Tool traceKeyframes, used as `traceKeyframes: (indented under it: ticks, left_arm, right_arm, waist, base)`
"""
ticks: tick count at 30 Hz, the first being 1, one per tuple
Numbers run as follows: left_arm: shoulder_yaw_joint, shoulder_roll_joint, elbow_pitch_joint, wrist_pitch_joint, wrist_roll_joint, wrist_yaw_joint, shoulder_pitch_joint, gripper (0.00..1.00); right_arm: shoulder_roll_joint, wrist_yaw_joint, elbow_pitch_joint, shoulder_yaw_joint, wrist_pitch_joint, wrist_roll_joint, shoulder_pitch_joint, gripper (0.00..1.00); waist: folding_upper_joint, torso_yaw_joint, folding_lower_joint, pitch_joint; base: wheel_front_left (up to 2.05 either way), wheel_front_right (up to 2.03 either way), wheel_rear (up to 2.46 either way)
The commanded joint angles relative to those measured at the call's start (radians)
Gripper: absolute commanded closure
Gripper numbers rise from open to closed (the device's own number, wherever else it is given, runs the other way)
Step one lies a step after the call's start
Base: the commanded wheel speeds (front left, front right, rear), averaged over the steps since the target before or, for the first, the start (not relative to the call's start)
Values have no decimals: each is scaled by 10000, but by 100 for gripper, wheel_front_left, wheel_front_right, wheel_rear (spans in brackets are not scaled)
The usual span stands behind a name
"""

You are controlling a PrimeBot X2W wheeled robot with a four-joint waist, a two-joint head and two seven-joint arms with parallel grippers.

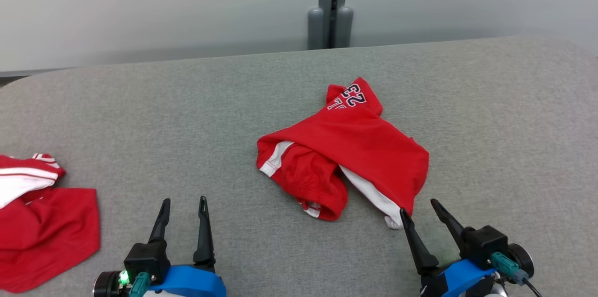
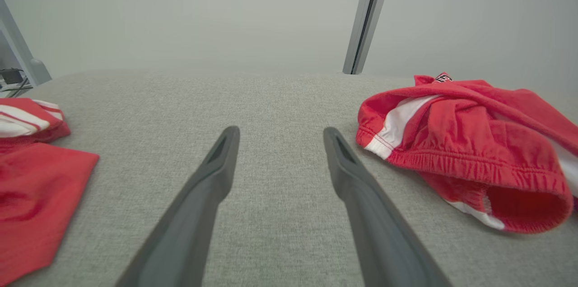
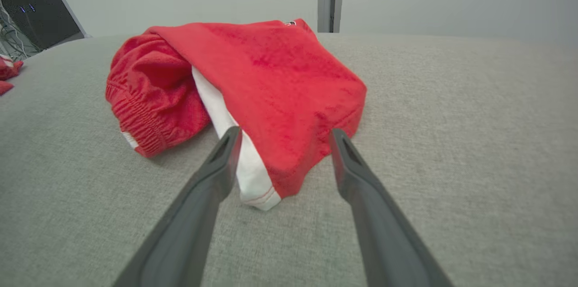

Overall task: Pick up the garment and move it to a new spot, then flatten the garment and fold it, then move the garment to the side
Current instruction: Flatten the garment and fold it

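Observation:
A crumpled red garment (image 1: 348, 150) with white side stripes and a number print lies bunched in the middle of the grey padded table (image 1: 187, 110). My right gripper (image 1: 419, 207) stands open just below its lower right corner, and in the right wrist view that white-edged corner of the garment (image 3: 271, 97) lies between the open fingers (image 3: 212, 178) of the right gripper (image 3: 282, 136). My left gripper (image 1: 183, 201) is open at the lower left, well clear of the cloth. In the left wrist view the garment (image 2: 469, 142) lies to the right of the left gripper (image 2: 280, 136).
A second red and white garment (image 1: 37, 222) lies at the table's left edge, also seen as red cloth (image 2: 31, 178) in the left wrist view. A grey post (image 1: 331, 5) stands behind the table against a pale wall. Bare grey surface surrounds the middle garment.

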Motion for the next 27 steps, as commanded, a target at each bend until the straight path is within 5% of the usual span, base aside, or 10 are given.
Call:
traceKeyframes:
  ticks: [1,12,15,17,18,27]
  left_arm:
    - [-138,0,56,-28,-75,-30,-175,0]
    - [-413,1,252,-29,-207,1,-134,0]
    - [-380,0,267,-28,-170,-43,-141,0]
    - [-363,-1,274,-29,-174,-23,-147,0]
    - [-361,-1,287,-29,-181,-26,-165,0]
    - [-755,-1,381,-29,-393,-69,-348,0]
  right_arm:
    - [-82,1,263,26,-9,-266,-202,0]
    - [124,-1,1650,-657,-9,-1551,-694,0]
    - [157,-1,1729,-759,-9,-1733,-729,50]
    - [178,-1,1774,-746,-9,-1801,-744,75]
    - [174,-1,1789,-746,-9,-1811,-748,100]
    - [-208,-1,-429,-714,-12,-1480,-1331,100]
  waist:
    - [-1,207,1,130]
    - [-1,873,1,382]
    - [-1,937,1,419]
    - [-1,945,1,435]
    - [-1,940,1,437]
    - [-1,937,1,292]
  base:
    - [0,0,0]
    - [0,0,0]
    - [0,0,0]
    - [0,0,0]
    - [0,0,0]
    - [0,0,0]
